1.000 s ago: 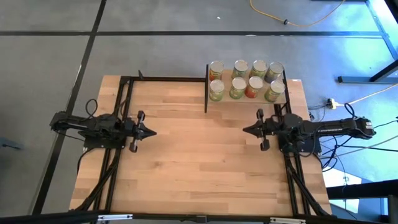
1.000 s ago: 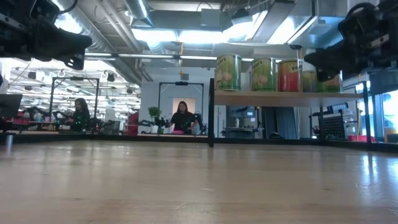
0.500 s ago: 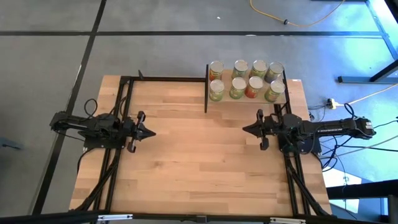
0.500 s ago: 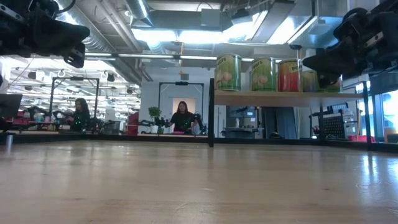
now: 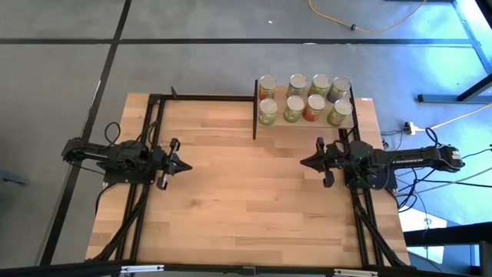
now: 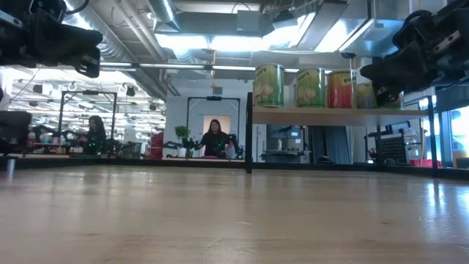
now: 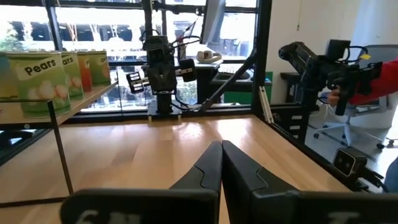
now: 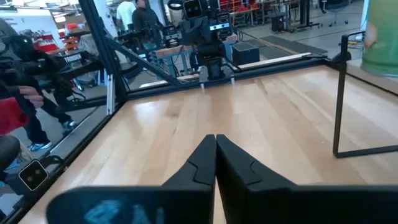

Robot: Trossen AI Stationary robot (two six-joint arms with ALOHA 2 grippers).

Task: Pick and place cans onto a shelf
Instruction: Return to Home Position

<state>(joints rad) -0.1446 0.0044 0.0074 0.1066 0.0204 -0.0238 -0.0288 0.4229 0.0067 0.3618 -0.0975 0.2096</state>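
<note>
Several cans [image 5: 303, 98] with shiny tops and green, yellow or red labels stand upright in two rows on the shelf [image 5: 352, 115], a small wood board with a black upright side panel [image 5: 254, 108] at the table's far right. The low view shows the cans [image 6: 311, 87] standing on the raised shelf board [image 6: 322, 115]. My left gripper [image 5: 189, 163] is shut at the table's left side, holding nothing, its fingers [image 7: 211, 165] pointing level toward the right. My right gripper [image 5: 302, 161] is shut at the right side, holding nothing, its fingers [image 8: 208, 155] pointing level toward the left, near of the shelf.
A black metal frame [image 5: 154, 115] runs along the table's left and far edges. Bare wooden tabletop [image 5: 246, 192] lies between the two grippers. Cables [image 5: 419, 188] hang off the right edge. People [image 6: 215, 139] show in the room beyond the table.
My right gripper has rolled a little about its own pointing line while staying in place. My left gripper has moved slightly.
</note>
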